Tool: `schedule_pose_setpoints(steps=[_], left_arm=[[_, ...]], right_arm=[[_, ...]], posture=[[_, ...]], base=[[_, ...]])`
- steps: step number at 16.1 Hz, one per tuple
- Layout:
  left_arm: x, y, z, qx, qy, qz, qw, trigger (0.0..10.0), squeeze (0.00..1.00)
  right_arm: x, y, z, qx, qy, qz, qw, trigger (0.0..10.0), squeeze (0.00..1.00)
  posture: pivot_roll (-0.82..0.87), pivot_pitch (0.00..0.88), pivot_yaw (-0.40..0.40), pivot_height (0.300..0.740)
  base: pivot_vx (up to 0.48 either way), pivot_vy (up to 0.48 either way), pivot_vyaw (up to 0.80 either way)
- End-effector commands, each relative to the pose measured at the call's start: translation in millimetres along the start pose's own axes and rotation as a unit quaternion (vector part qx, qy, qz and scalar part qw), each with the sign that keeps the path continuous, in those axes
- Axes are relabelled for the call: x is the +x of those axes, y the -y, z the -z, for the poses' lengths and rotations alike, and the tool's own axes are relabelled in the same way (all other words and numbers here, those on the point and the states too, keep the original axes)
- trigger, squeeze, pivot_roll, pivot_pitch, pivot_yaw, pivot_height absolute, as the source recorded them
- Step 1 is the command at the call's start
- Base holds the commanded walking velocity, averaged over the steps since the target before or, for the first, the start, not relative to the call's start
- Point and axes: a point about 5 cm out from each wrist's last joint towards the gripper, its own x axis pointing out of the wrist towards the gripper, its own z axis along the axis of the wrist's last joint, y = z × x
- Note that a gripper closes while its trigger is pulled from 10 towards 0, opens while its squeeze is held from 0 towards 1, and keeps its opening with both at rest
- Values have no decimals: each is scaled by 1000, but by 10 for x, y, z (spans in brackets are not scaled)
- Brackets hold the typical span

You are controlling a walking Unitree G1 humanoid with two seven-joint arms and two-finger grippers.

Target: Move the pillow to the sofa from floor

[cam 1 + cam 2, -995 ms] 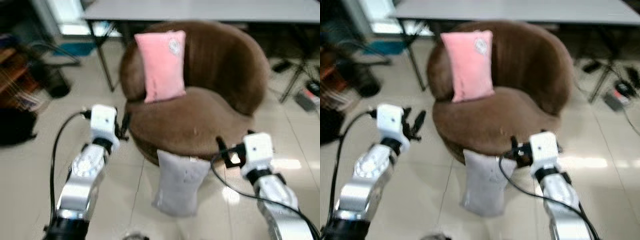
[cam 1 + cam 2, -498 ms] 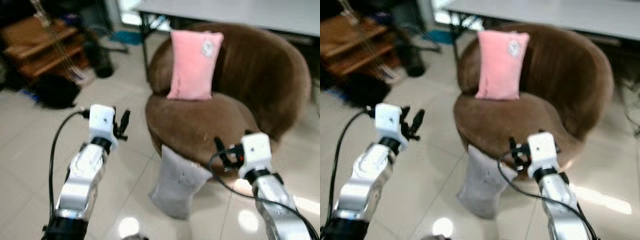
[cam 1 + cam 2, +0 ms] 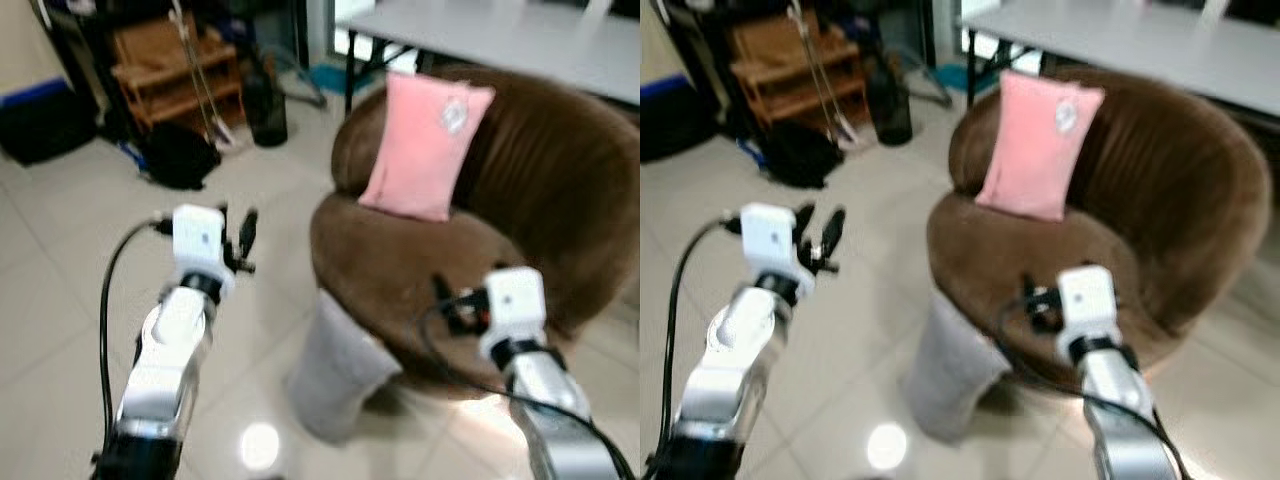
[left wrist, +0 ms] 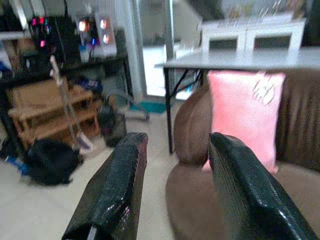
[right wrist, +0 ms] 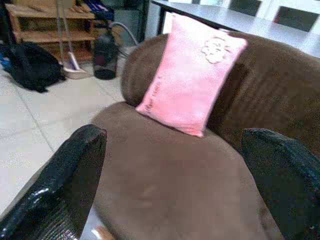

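Sofa [image 3: 520, 190]: brown plush cloth, matt, ribbed on backrest. Pink pillow [image 3: 428, 146]: soft fabric w/ small pale emblem. Grey pillow [image 3: 335, 365]: matt cloth. Floor [image 3: 60, 300]: glossy pale tile, light reflections. Left tool [image 4: 172, 185]: shiny black plastic fingers [image 4: 117, 185]. Wooden shelf [image 3: 180, 75].

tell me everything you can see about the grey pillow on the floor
The grey pillow is a soft, plain light-grey fabric cushion, oblong and a little slumped. It stands on end on the glossy tiled floor, tilted so that its upper part leans against the front of the brown sofa, below the seat edge. It sits between the two arms: the left gripper is off to its left, apart from it, and the right gripper hovers over the seat. Nothing grips it.
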Motion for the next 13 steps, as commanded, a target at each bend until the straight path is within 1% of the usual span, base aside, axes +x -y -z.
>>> schedule_pose_setpoints(steps=[1, 3, 5, 8, 11, 13], left_arm=[[-6, -47, 0, -2, 0, 8, 1000, 10000, 0], [-14, -60, -6, -4, 9, 12, 1000, 10000, 0], [-8, -70, 3, -12, 10, 14, 1000, 10000, 0], [3, -61, 7, -12, 10, 16, 1000, 10000, 0], [-19, -48, 17, -15, 10, 22, 1000, 10000, 0], [-24, -45, 20, -16, 10, 23, 1000, 10000, 0]], right_arm=[[8, -42, 13, 3, -3, -5, 1000, 10000, 0], [12, -47, 10, 4, -3, -5, 1000, 10000, 0], [21, -48, 3, 3, -2, -4, 1000, 10000, 0], [39, -47, -22, 3, 4, -4, 1000, 10000, 0], [27, -50, -5, 4, 0, -4, 1000, 10000, 0], [21, -57, -11, -9, 2, -13, 1000, 10000, 0]], posture=[[-45, 10, 62, 740], [-45, 16, 67, 740], [-49, 19, 71, 740], [-46, 25, 63, 740], [-47, 30, 60, 740], [-49, 27, 59, 740]], base=[[0, 0, 0], [120, 0, 0], [322, 0, 0], [359, 0, 0], [365, 0, 0], [371, 0, 0]])
